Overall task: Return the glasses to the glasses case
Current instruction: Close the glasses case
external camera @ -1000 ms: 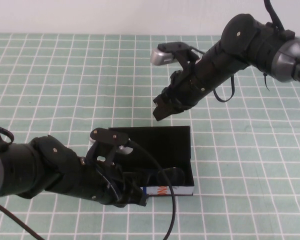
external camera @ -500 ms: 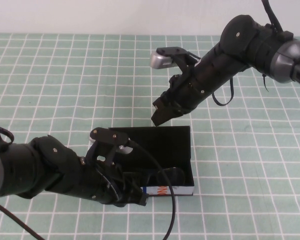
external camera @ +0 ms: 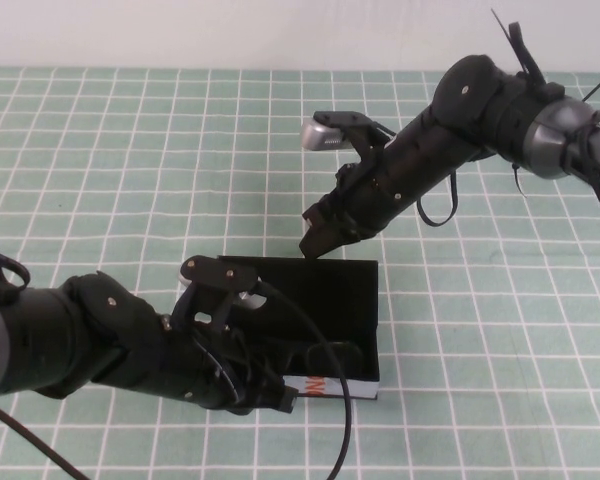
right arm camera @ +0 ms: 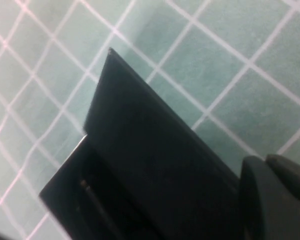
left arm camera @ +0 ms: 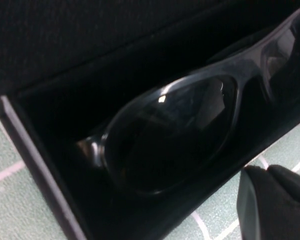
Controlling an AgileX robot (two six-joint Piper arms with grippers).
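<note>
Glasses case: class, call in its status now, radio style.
Glasses lying inside the open glasses case. Right gripper shut, at the lid's far edge. Left gripper at the case's near-left corner. Nothing blocking the lid.

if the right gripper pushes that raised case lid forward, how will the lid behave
Probably it swings as one stiff flat panel: the lid looks rigid and hinged along the glasses case. The case may skid; it looks light, though the left gripper is at its front. The shut right gripper sits at the lid's top edge. The glasses lie inside.
</note>
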